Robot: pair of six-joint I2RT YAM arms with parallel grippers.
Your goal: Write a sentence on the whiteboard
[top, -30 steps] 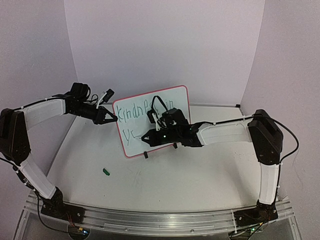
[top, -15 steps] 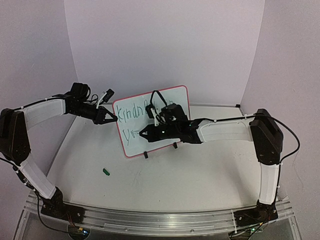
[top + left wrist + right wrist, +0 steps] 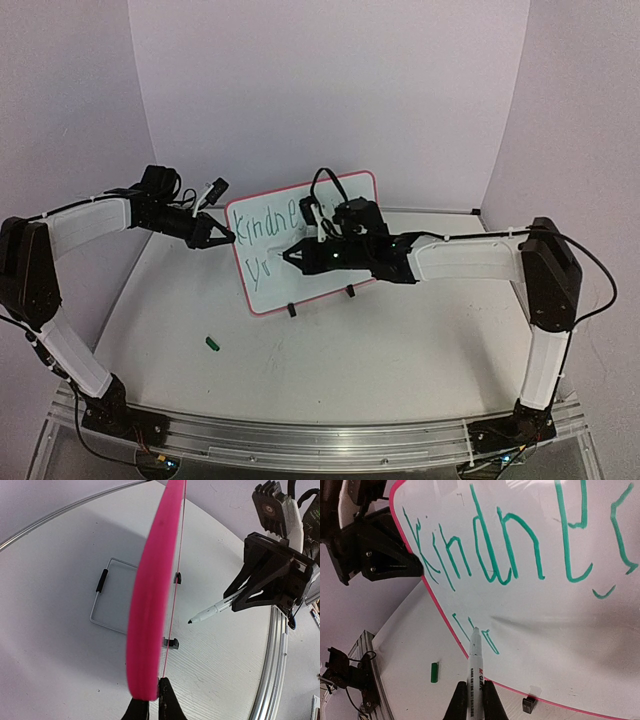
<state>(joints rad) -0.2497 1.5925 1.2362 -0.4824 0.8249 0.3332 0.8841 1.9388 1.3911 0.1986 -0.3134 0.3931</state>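
Top external view: right tool [image 3: 291, 254], clamped on the pen [image 3: 473, 655], has climbed toward 12 o'clock mid-stroke, the sentence [image 3: 490, 560] unfinished; left tool [image 3: 224, 237] pinches the whiteboard [image 3: 270, 295] at its 9 o'clock edge.

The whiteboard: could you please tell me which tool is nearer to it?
Left. The left tool is clamped on the whiteboard's red side edge; the right tool hangs just in front of its face, with only its marker tip at the green lettering.
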